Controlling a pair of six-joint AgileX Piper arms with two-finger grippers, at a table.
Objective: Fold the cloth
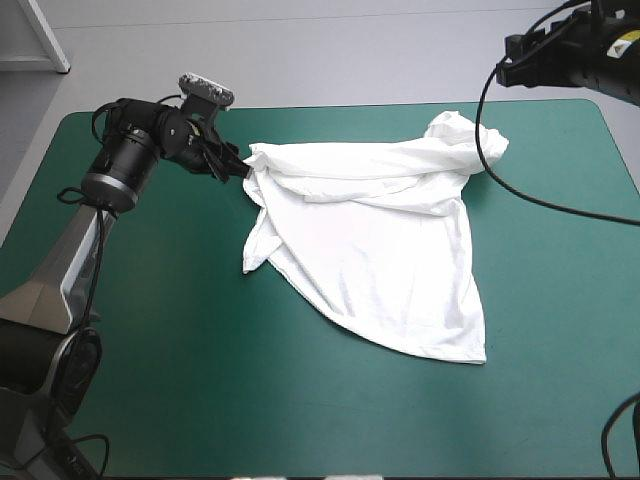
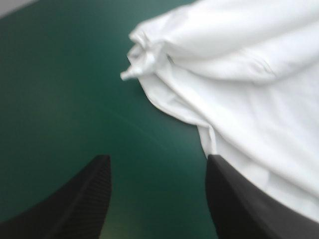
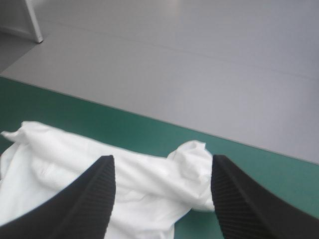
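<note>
T-shirt just beside the partly open, empty left hand

A: Where does the T-shirt lie?
B: On the counter, middle toward the far edge; white, partly spread, bunched along its far side; one corner reaches toward the near right.

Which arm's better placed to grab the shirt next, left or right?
Left, probably. The left gripper is open, raised near the T-shirt's bunched corner. The right gripper, also open, looks raised, farther from the cloth.
</note>
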